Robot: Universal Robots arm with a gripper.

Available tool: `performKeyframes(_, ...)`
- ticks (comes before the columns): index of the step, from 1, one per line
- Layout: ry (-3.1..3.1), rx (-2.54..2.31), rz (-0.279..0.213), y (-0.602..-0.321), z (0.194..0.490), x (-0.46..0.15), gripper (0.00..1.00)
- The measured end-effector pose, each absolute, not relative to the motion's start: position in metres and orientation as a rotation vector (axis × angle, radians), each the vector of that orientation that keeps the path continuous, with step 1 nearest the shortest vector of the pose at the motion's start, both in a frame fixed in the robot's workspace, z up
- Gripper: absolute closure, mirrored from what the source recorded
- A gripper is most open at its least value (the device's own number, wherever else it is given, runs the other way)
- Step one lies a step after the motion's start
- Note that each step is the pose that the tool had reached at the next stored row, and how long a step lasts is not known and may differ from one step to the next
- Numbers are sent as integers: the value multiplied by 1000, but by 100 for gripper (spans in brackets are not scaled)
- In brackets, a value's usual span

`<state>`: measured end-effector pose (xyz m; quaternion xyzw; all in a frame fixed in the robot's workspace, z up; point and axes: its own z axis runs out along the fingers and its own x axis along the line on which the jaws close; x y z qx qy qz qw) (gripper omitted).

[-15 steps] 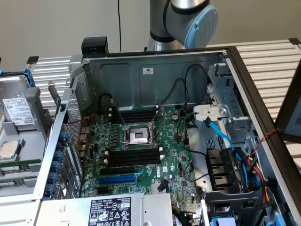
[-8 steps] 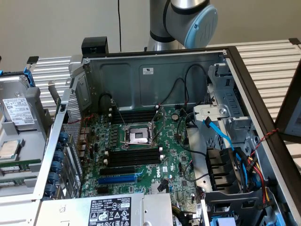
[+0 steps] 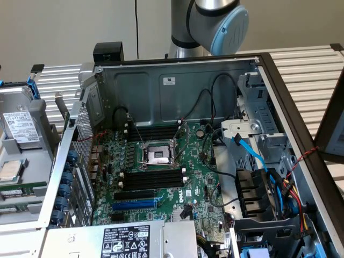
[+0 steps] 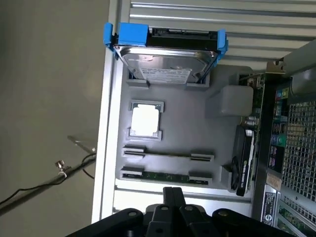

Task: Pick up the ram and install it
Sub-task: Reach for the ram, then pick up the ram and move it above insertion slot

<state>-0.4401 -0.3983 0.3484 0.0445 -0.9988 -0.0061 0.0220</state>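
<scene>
The gripper [image 4: 173, 193] is hovering over the tray [image 4: 187, 129], fingers looking pressed together on nothing; the ram [image 4: 165, 176] is standing on edge in its cradle there, presumably so it can be pinched.

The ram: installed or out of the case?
Out. The ram lies in the gray tray outside the case; the motherboard slots look empty.

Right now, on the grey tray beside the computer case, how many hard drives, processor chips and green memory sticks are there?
Silver hard drive in blue bracket: 1
Square silver processor chip: 1
Long thin green ram sticks: 2
Total: 4
</scene>
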Motion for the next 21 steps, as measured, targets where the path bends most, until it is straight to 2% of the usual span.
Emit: performKeyframes(21, -3010, 723, -5, -398, 340, -440, 89)
